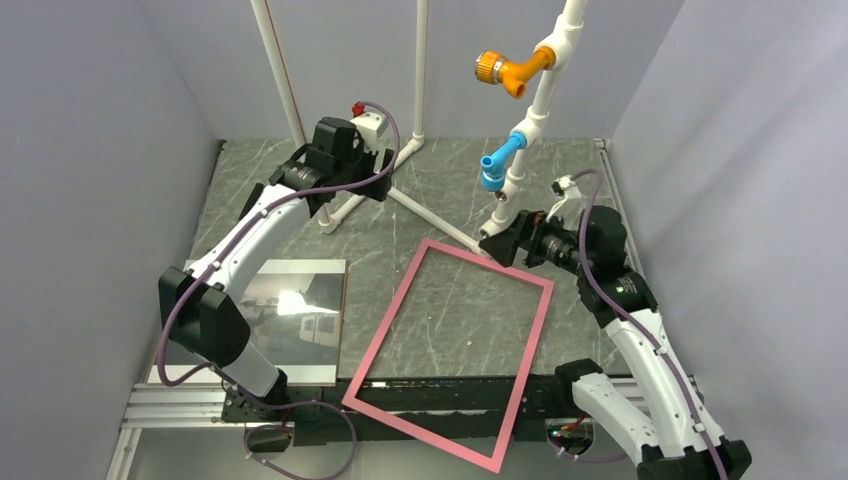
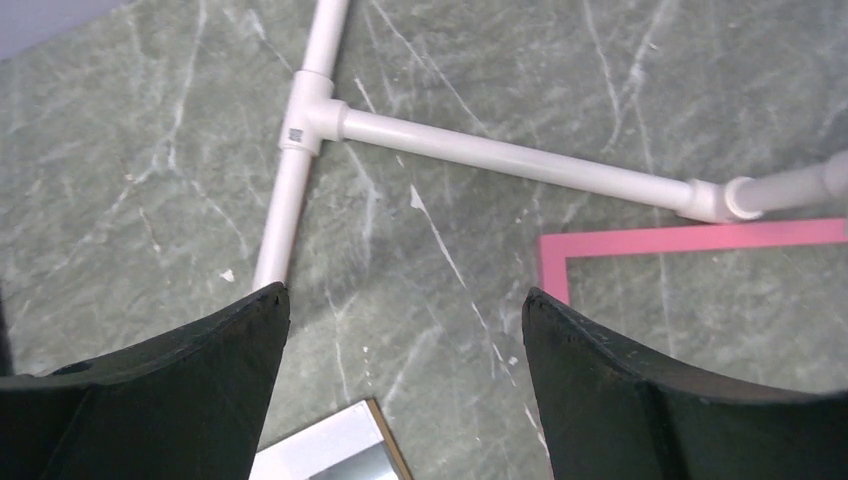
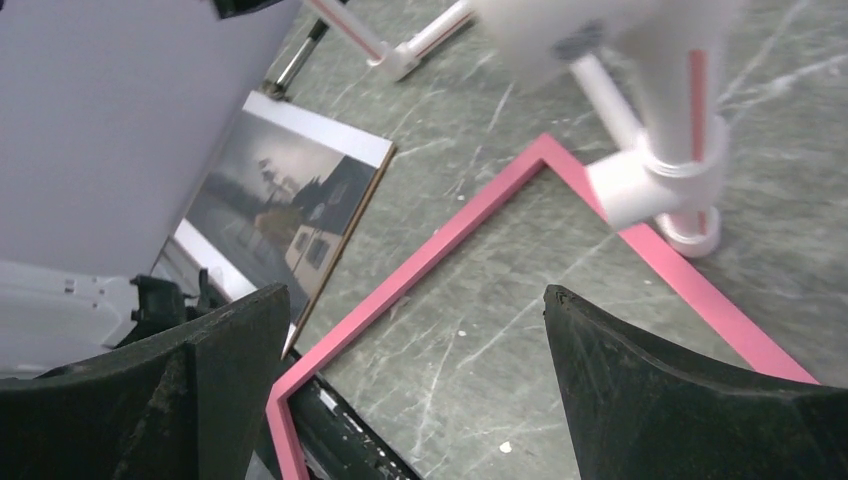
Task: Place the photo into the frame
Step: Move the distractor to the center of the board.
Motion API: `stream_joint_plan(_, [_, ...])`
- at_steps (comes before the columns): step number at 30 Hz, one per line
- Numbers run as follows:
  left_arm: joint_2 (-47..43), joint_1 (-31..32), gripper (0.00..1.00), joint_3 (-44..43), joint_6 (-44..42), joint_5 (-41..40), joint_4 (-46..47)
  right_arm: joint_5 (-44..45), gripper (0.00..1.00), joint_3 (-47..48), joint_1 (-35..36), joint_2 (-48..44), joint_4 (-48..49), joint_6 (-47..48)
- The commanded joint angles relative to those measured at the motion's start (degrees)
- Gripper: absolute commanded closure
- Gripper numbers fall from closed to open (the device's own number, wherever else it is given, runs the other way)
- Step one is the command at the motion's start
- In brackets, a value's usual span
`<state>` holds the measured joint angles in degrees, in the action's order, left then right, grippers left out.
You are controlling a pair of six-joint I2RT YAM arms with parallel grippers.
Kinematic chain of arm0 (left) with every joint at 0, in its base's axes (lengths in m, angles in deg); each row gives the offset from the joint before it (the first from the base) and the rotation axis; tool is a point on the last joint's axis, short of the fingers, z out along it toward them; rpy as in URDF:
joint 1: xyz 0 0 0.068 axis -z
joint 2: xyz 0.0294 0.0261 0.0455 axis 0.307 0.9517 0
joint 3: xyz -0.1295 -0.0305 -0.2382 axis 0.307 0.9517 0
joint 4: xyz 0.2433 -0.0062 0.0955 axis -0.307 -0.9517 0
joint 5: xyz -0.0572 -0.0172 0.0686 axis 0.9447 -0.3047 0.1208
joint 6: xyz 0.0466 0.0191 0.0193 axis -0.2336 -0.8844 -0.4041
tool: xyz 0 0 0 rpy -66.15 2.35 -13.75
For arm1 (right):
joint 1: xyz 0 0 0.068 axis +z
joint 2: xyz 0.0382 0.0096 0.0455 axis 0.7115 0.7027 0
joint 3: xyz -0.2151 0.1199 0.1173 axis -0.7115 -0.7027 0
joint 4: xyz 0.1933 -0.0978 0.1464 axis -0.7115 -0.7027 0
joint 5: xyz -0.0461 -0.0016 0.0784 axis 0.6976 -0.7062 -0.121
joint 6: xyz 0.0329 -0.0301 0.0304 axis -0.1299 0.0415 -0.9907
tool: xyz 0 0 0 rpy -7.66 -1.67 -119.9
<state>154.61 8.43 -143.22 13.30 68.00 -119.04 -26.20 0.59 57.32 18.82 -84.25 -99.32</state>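
One photo [image 1: 290,310] lies flat on the counter [image 1: 450,190] just left of the one pink frame [image 1: 388,322], not inside it. Two pincers, left [image 2: 405,300] and right [image 3: 415,300], gape empty near the frame's far edge. The right wrist view shows the photo's house plainly; overhead, glare washes it.

Top external view: fixed, high at the near edge, looking down over the whole desk [image 1: 450,170]. Left wrist view: close above the desk, facing down between its own fingers [image 2: 180,390] at the white pipe stand [image 2: 500,157] and one corner of the frame [image 2: 690,238]. Right wrist view: close, oblique; shares frame and stand with the left, the photo [image 3: 270,210] with the top view
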Motion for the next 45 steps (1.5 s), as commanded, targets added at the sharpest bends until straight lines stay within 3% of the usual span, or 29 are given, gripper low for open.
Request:
stream_joint_plan(1, [1.2,0.2,0.10,-1.9,-5.2,-7.5,4.1,3.7,0.00,-0.3,6.0,1.5,8.0,-0.5])
stream_joint_plan(9, [4.3,0.0,0.05,-4.1,-11.7,-16.0,6.7,9.3,0.00,-1.9,11.4,6.6,15.5,-2.7])
stream_joint_plan(14, [6.1,-2.1,0.03,-6.2,-14.6,-12.7,7.7,11.9,0.00,-3.4,11.7,8.3,18.9,-4.3])
stream_joint_plan(23, [7.1,-8.7,0.04,-6.2,-11.7,-2.5,9.2,15.3,0.00,-3.7,11.7,10.6,18.7,-3.7])
stream_joint_plan(45, [-1.5,-11.1,0.05,3.3,-6.7,-11.2,5.8,26.0,0.00,3.7,11.6,22.6,13.7,0.7])
